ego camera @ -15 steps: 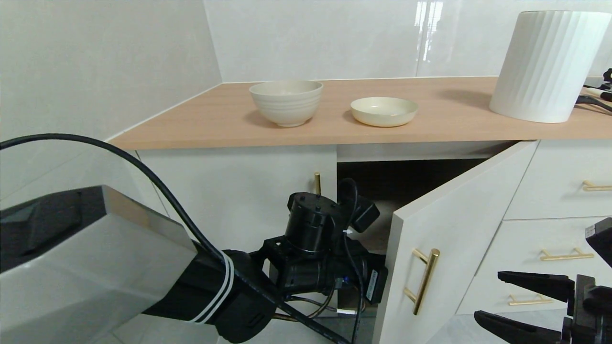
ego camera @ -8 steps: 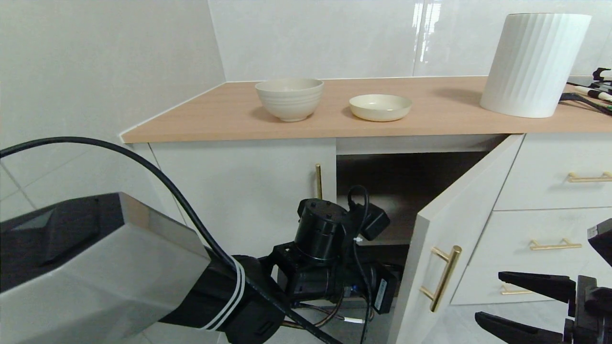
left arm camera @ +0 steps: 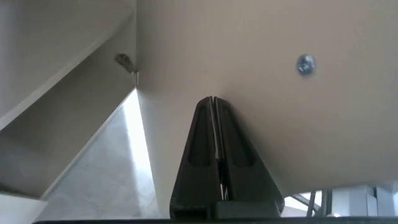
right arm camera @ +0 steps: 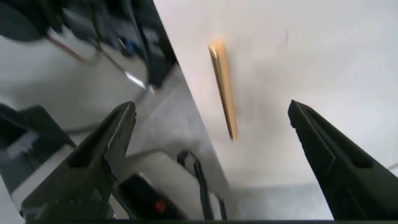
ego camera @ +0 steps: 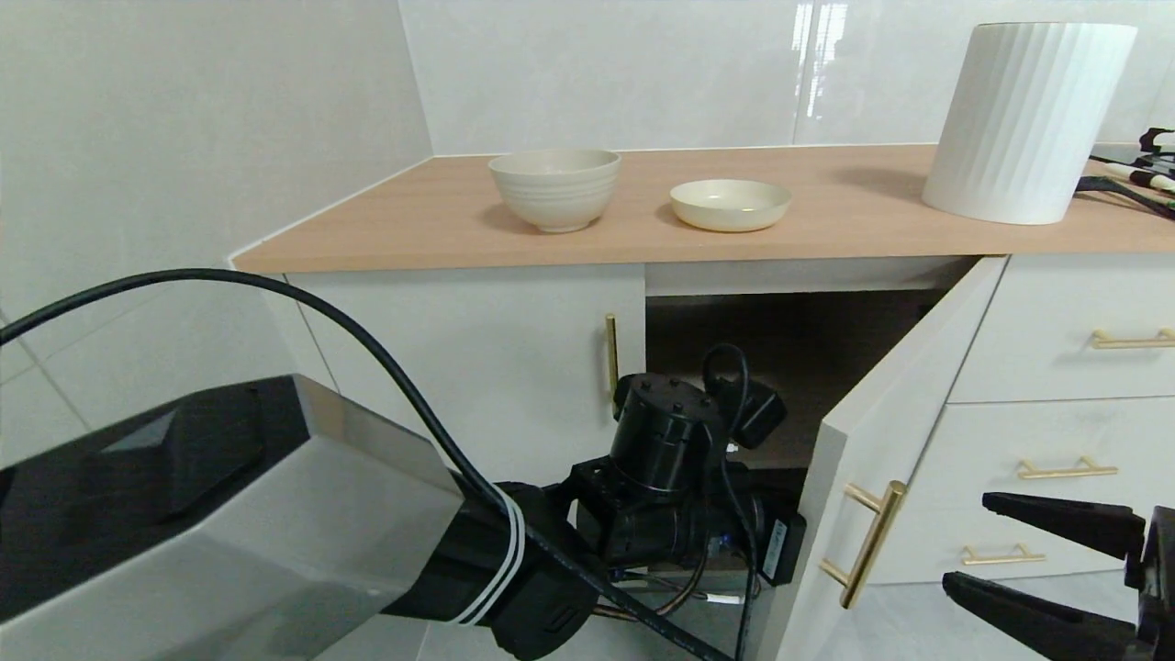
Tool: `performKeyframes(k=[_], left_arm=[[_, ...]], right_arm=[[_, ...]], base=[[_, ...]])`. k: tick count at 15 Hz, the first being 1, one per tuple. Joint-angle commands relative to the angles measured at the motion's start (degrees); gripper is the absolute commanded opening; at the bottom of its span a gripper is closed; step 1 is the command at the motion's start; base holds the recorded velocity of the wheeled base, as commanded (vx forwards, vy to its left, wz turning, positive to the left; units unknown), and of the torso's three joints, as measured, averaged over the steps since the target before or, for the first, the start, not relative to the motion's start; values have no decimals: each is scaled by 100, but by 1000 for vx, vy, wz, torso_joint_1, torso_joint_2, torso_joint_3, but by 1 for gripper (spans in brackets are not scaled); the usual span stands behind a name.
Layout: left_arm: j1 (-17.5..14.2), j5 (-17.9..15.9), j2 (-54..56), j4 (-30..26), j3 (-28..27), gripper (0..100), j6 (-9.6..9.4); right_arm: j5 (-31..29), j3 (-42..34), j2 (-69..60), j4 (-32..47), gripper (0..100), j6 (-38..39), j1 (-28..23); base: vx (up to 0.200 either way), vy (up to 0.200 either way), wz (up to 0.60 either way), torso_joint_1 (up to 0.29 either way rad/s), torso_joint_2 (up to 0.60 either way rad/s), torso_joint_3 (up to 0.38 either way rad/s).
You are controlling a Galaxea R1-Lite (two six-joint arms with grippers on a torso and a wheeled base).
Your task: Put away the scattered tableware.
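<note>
- Left gripper (left arm camera: 214, 149) has its fingers pressed flat together, with the tips near a pale panel, probably the inner face of the open door (ego camera: 909, 367). That arm sits low at the mouth of the cabinet (ego camera: 780, 340).
- Right gripper (ego camera: 1037, 569) is spread wide and holds nothing. It hangs low, just beside the door's outer face, and the wrist view shows the gold handle (right arm camera: 222, 90) between its fingers but not touching them.
- On the counter (ego camera: 441, 220), the ribbed bowl (ego camera: 554, 188) stands upright above the closed left door.
- A shallow dish (ego camera: 730, 203) sits near the bowl, on its right and apart from it, above the open cabinet.
- Farther right on the counter stands a tall white ribbed canister (ego camera: 1028, 119).
- Right of the open door are drawers (ego camera: 1083, 321) with gold handles.
</note>
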State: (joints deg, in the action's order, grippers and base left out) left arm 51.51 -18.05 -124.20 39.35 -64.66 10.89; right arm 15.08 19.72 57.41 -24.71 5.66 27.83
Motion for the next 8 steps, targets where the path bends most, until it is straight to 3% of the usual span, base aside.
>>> performKeyframes(k=[1,4,8], left_arm=[[220,74,106,-94,-56,0,10],[501,92,423,-753,-161,0,10],[773,188,370,-885,-328,0,1]], right_arm=[[13,163,-379,1,100,23,3],[30,471,-819,1,100,58,3],[83,787,-1047,72,100,243,3]], base=[[0,0,0,0,0,0],[0,0,0,0,0,0],[0,0,0,0,0,0]])
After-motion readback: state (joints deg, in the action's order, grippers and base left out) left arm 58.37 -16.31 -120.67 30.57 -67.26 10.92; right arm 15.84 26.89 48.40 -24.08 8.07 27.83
